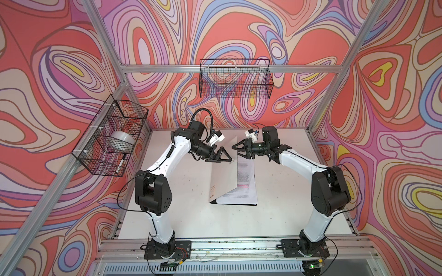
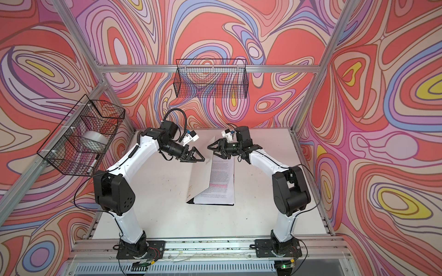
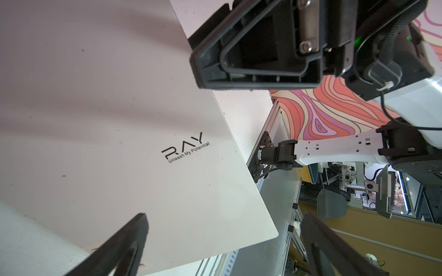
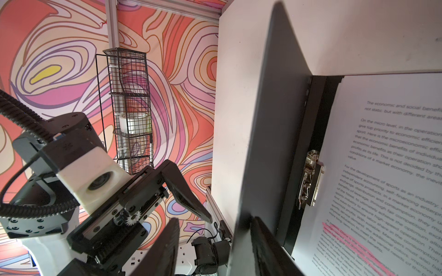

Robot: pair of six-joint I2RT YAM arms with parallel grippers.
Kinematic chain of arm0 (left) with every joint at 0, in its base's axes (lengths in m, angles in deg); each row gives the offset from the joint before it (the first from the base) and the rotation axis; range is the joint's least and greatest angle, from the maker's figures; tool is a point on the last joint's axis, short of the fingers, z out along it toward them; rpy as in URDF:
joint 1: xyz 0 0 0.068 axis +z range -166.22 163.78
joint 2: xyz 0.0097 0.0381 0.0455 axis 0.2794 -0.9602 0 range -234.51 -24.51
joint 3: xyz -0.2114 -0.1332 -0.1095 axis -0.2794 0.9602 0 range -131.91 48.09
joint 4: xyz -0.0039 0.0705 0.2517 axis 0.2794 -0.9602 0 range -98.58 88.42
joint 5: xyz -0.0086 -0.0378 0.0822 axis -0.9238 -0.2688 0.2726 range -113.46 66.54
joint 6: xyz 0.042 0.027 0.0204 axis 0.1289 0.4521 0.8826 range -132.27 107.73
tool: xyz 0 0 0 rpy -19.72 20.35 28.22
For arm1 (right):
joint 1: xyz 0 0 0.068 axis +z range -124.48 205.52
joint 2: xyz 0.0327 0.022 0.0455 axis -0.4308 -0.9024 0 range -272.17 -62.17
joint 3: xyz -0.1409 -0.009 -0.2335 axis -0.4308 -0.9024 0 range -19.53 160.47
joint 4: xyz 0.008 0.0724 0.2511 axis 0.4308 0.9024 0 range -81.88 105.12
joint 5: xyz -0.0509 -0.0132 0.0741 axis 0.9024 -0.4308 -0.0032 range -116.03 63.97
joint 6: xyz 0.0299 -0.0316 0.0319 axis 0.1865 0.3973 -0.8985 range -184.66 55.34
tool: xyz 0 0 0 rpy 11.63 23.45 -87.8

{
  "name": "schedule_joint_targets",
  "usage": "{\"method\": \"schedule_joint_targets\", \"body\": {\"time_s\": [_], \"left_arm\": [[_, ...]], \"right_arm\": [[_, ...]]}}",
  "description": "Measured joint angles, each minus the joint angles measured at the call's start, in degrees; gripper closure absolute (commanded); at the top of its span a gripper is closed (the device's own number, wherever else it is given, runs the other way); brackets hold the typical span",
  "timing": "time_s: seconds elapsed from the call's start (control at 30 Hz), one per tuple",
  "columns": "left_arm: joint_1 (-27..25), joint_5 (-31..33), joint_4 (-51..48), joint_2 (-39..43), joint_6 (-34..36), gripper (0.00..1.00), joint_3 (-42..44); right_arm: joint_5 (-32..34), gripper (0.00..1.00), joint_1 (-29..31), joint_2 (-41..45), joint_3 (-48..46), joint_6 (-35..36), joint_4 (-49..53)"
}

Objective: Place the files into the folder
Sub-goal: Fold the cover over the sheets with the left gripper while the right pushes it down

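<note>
The folder (image 1: 223,176) lies mid-table with its back cover flat and its silver-white "RAY" front cover (image 3: 119,119) raised at a slant. The files (image 1: 246,176), white sheets with black text and pink highlights, rest on the black inside next to the metal spine clip (image 4: 311,179). My right gripper (image 1: 235,151) stands open at the raised cover's far edge. In the right wrist view one finger (image 4: 263,241) lies against the cover's black inner face (image 4: 270,119) and the other stays apart from it. My left gripper (image 1: 228,159) is wide open against the cover's outer face, holding nothing.
A wire basket (image 1: 112,141) on the left wall holds a tape roll and a marker. Another wire basket (image 1: 235,78) hangs on the back rail. The white table (image 1: 287,203) is bounded by aluminium frame posts and patterned walls.
</note>
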State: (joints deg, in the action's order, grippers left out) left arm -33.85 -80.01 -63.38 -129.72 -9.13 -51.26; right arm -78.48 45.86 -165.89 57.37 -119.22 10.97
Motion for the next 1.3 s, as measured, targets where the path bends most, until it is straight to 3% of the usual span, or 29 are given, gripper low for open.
{"method": "schedule_joint_targets", "body": {"time_s": [0.27, 0.53, 1.1, 1.3], "left_arm": [[2.4, -0.4, -1.0, 0.3, 0.0, 0.00, -3.8], [4.4, 0.2, -2.4, 2.1, 1.6, 0.00, -1.8], [6.7, 1.3, -2.7, 2.5, 3.3, 0.00, 3.8], [8.2, 3.8, -2.5, 3.7, 4.3, 0.00, 7.5]], "right_arm": [[6.0, 0.50, -0.1, -0.3, 1.7, 10.5, 15.0], [13.9, 0.49, -2.4, -0.4, 2.9, 19.8, 27.3], [29.4, 0.48, -4.7, -0.8, 2.4, 27.7, 37.7], [30.4, 0.48, -4.7, -0.7, -3.1, 28.0, 37.0]]}}
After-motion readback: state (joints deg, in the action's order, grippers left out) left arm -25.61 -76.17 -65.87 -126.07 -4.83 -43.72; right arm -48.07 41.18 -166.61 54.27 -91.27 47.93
